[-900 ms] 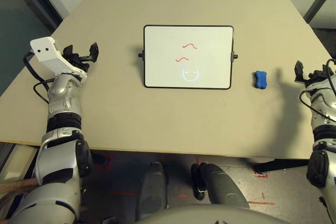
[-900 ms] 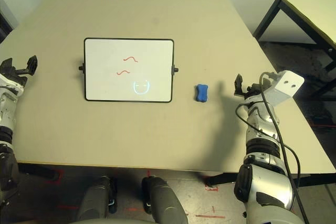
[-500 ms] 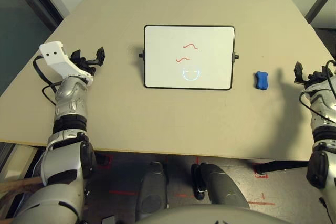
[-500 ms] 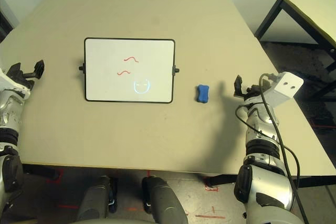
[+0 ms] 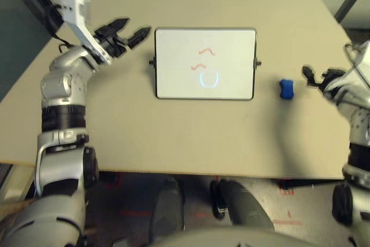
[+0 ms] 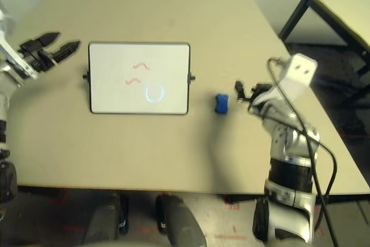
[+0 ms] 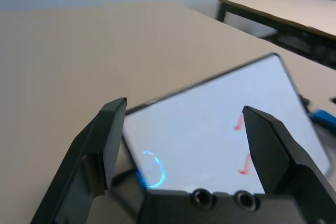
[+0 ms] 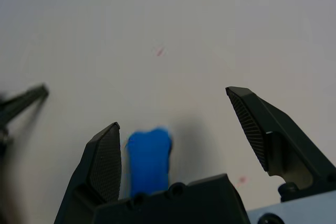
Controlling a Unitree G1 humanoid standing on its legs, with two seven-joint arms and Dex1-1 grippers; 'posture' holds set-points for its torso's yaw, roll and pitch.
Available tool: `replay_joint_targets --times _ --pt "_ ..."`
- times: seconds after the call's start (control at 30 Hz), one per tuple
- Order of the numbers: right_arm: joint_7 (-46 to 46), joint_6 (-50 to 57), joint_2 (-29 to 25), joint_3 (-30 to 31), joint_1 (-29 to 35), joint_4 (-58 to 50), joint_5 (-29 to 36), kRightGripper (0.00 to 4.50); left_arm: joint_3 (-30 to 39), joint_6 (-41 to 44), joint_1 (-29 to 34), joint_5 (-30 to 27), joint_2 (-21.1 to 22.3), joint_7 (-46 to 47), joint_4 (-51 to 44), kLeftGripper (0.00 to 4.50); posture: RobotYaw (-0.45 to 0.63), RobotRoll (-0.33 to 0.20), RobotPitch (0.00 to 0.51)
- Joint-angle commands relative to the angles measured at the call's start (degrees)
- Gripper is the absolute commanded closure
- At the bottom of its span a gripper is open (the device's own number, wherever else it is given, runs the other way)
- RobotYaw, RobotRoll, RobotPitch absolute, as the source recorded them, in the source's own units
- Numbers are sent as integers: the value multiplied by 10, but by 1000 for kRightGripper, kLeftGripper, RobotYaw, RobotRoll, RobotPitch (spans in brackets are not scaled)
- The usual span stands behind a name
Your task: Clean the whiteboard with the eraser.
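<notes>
The whiteboard (image 5: 205, 63) lies flat mid-table, with two red squiggles and a faint blue circle on it. Right of it sits the small blue eraser (image 5: 285, 89). My left gripper (image 5: 136, 27) hovers open just off the board's far left corner, and the left wrist view has the whiteboard (image 7: 210, 129) between its spread fingers (image 7: 113, 129). My right gripper (image 5: 306, 76) is open just right of the eraser, apart from it. In the right wrist view the eraser (image 8: 148, 153) lies on the table next to one finger (image 8: 105, 161), nothing gripped.
The beige table (image 5: 173, 131) has bare room in front of the board and on its far half. Its front edge runs close under my forearms. A second table (image 6: 341, 4) stands off to the far right, beyond a gap of floor.
My left arm has lifted and swung in to the board's far left corner. My right gripper has moved left, close to the eraser. Board and eraser lie where they were.
</notes>
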Motion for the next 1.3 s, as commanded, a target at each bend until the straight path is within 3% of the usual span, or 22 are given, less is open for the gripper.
replay_joint_targets --times 0.03,0.73,1.1,1.3 --pt "-14 0 18 8 2 8 -17 29 -19 21 1 -2 -16 -1 -22 0 -113 0 104" --pt "-11 -26 68 11 2 79 -46 29 -24 94 29 -5 -9 -3 -93 0 -55 0 122" --pt "-15 -1 79 11 1 77 -48 3558 -45 156 43 -11 16 -22 -126 0 -53 0 121" --pt "-17 4 68 9 -17 38 -49 3774 -52 164 32 -12 20 -25 -129 0 -63 0 120"
